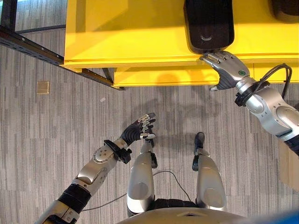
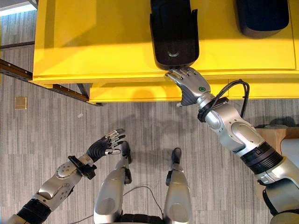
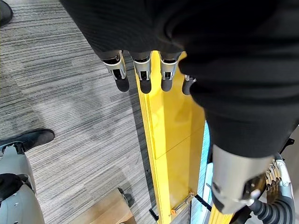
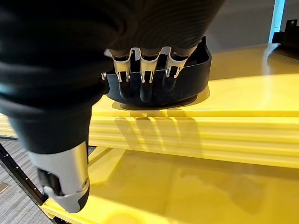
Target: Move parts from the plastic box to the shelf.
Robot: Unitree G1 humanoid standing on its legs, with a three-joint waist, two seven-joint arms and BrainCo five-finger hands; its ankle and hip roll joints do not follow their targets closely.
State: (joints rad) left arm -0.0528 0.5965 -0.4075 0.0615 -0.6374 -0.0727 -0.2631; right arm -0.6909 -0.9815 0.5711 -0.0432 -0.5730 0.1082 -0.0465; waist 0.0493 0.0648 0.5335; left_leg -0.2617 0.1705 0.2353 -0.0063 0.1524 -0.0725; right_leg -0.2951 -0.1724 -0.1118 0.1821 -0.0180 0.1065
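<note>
Right hand (image 2: pixel 190 83) at the front edge of the yellow shelf (image 2: pixel 93 51)
Its straight fingers touch the black part (image 2: pixel 174 32) on the top level; another dark part (image 2: pixel 261 16) sits nearby. Left hand (image 2: pixel 103 144) hangs relaxed, empty, over the carpet (image 2: pixel 42 140).

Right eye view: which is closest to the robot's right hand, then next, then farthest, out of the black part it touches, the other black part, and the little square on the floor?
1. Black part, at the fingers.
2. Other black part, right end of shelf.
3. Floor square, far left.
</note>
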